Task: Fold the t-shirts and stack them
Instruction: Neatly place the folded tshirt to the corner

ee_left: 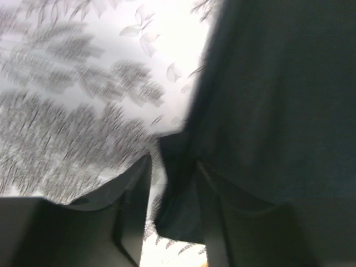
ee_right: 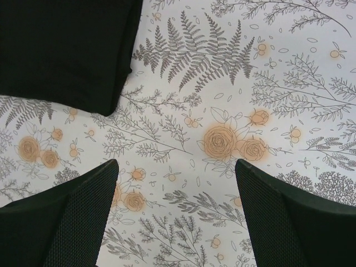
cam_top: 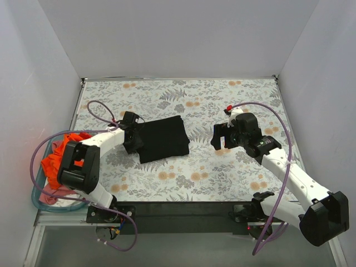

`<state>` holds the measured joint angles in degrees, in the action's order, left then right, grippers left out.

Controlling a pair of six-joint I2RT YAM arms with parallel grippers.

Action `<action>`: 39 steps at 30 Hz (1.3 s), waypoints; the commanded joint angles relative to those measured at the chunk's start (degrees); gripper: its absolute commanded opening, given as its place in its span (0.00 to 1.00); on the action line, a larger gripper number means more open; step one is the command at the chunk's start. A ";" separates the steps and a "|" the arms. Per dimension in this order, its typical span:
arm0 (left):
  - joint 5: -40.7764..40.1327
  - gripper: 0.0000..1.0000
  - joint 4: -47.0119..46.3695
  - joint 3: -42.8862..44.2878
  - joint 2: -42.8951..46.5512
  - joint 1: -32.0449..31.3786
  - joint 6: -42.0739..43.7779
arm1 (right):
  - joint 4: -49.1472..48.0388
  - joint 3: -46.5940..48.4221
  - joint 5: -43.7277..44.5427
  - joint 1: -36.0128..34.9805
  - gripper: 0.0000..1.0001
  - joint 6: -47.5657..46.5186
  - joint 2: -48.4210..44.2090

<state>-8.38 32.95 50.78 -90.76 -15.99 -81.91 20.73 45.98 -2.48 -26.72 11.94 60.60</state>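
Robot test booth in a lab, not a home. Boxed in on three sides by bare white panels. Floored by a table under a flower-printed cloth. Bolted at the table's near edge: a left arm and a right arm. At its left edge: a teal basket of shirts.

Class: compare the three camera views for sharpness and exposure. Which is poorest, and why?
Left wrist view is poorest: smeared with blur, the tablecloth washed out to near white at the top, the black t-shirt a featureless dark mass. Right wrist view: sharp, evenly lit, print crisp. Top external view: clear, even light, no glare.
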 commanded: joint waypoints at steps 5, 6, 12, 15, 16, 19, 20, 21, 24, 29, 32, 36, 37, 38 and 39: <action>-5.32 0.00 -1.22 5.90 -7.58 0.08 2.98 | 3.00 3.33 0.81 0.35 0.91 -2.01 1.10; -6.72 0.00 -1.05 6.86 -9.24 0.78 3.85 | 3.26 3.85 0.81 0.44 0.91 -2.19 1.19; -13.32 0.00 1.49 20.47 -18.38 9.11 10.62 | 5.89 6.75 0.20 0.44 0.91 -3.51 2.94; -17.97 0.00 3.69 30.75 -23.75 12.02 14.40 | 7.21 8.16 -0.16 0.53 0.91 -3.86 3.91; -20.94 0.00 4.14 33.04 -24.89 12.64 15.19 | 7.48 8.86 -0.24 0.62 0.91 -3.86 4.52; -25.00 0.00 4.58 40.61 -29.29 15.01 18.80 | 9.14 10.18 -0.59 0.53 0.90 -3.77 6.36; -26.93 0.00 4.58 42.45 -31.12 15.72 20.11 | 9.59 10.97 -0.77 0.53 0.90 -3.77 6.90; -27.91 0.00 5.10 45.60 -32.27 18.25 20.47 | 9.94 11.50 -1.03 0.53 0.90 -3.86 7.60; -31.33 0.02 5.55 50.01 -36.05 21.25 22.40 | 11.43 13.26 -1.03 0.62 0.90 -4.39 10.06; -37.23 0.46 5.63 59.07 -39.76 22.14 24.95 | 12.31 15.63 -1.56 0.53 0.90 -4.56 13.49; -33.29 0.63 5.46 60.66 -36.69 21.53 23.90 | 12.32 16.08 -1.30 0.62 0.90 -4.12 13.76; -29.94 0.65 3.70 59.08 -30.54 14.52 25.13 | 12.23 14.67 -0.60 0.62 0.90 -4.21 12.80; -29.85 0.65 3.53 58.38 -29.66 12.75 25.65 | 12.14 13.89 -0.42 0.62 0.90 -4.30 12.36; -29.50 0.66 2.39 55.85 -27.56 8.82 28.10 | 12.14 13.44 -0.07 0.62 0.90 -4.30 12.09; -28.89 0.66 1.86 54.43 -26.76 6.78 29.51 | 12.14 13.09 0.11 0.53 0.90 -4.21 11.30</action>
<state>-38.76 37.15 107.77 -126.43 -0.34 -56.60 32.99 59.27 -3.16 -26.33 8.36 74.56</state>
